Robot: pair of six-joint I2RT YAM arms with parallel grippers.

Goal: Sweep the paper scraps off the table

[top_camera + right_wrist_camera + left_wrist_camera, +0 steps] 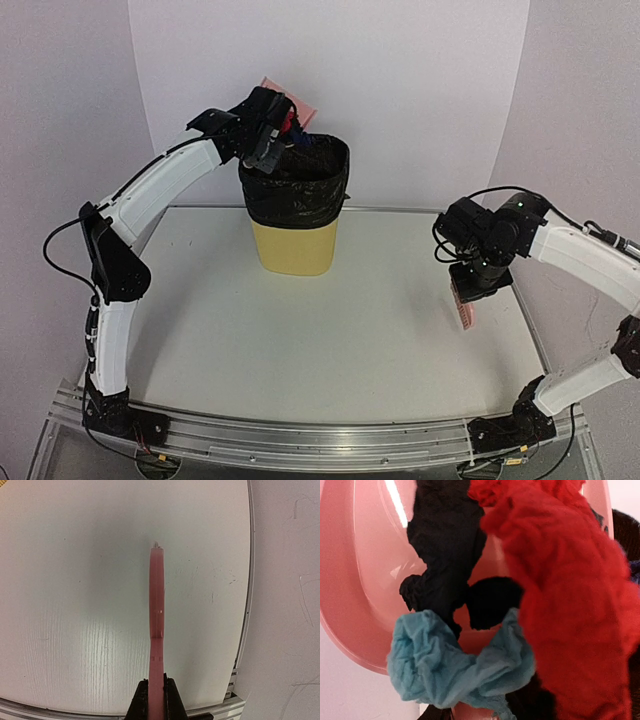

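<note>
My left gripper (268, 135) is raised over the bin and holds the pink dustpan (300, 102) tipped above it. In the left wrist view the dustpan (360, 580) is full of paper scraps: a red wad (570, 605), a navy wad (445, 545) and a teal wad (440, 665) lie against its pink floor and hide my fingers. A bit of red paper (289, 119) shows at the pan from above. My right gripper (470, 285) is shut on the pink hand brush (157, 605) and holds it above the white table (75, 580) at the right.
A yellow bin (295, 245) with a black liner (300, 185) stands at the back middle of the table (300, 340). A metal rail (300, 440) runs along the front edge. The table's right edge (247, 605) is close to the brush.
</note>
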